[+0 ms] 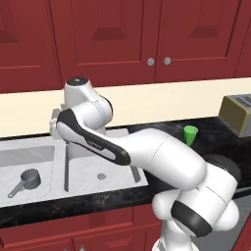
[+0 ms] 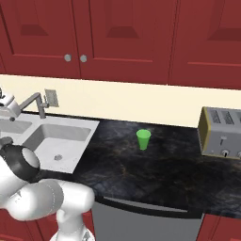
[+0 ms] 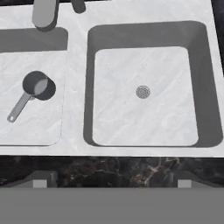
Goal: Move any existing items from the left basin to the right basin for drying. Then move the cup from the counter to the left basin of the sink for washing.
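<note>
The dark grey handled pot (image 1: 27, 180) (image 3: 37, 85) lies in the left basin (image 1: 19, 157) (image 3: 39, 124), its long handle pointing toward the front left corner. Nothing lies in the right basin (image 1: 115, 164) (image 2: 63, 136) (image 3: 144, 118) around its round drain. The green cup (image 1: 190, 135) (image 2: 143, 139) stands upright on the black counter (image 2: 164, 164), to the right of the sink. My gripper (image 3: 111, 181) hovers high over the sink's front rim, looking down. It is open wide, with nothing between its fingertips (image 3: 39, 182).
The grey tap (image 2: 35, 101) (image 3: 43, 13) rises behind the divider between the basins. A toaster (image 1: 238, 113) (image 2: 221, 132) sits at the counter's far right. Red cabinets hang above the cream backsplash.
</note>
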Robot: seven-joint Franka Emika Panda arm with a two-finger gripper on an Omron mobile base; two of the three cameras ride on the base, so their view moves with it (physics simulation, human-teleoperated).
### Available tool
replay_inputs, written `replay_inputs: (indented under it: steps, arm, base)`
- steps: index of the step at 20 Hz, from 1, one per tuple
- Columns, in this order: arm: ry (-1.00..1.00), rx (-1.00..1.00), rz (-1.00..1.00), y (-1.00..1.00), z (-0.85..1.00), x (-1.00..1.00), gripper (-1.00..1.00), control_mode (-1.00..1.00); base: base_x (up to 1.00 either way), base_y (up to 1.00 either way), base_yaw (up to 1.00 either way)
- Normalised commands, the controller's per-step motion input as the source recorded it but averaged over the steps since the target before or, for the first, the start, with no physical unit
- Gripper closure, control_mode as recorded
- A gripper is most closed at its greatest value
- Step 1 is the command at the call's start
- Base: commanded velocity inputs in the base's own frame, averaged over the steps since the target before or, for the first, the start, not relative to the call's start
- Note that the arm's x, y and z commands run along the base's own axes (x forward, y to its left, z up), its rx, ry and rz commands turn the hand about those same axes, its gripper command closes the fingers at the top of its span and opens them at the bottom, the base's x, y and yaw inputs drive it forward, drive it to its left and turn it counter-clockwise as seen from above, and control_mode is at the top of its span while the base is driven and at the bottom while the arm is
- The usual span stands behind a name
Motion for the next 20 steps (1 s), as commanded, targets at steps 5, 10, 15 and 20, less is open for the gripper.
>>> replay_inputs:
  steps: [5, 10, 15, 20]
  arm:
    - [0.04, 0.00, 0.00, 0.65, -0.22, 0.00, -1.00, -1.00]
    - [0.01, 0.01, 0.00, 0.63, -0.23, -0.04, -1.00, -1.00]
    - [0.01, 0.01, -0.01, 0.55, -0.13, -0.02, -1.00, -1.00]
    - [0.02, 0.00, -0.04, 0.45, -0.04, 0.04, -1.00, -1.00]
  base:
    - [0.00, 0.00, 0.00]
    - [0.00, 0.00, 0.00]
    - [0.00, 0.00, 0.00]
    - [0.00, 0.00, 0.00]
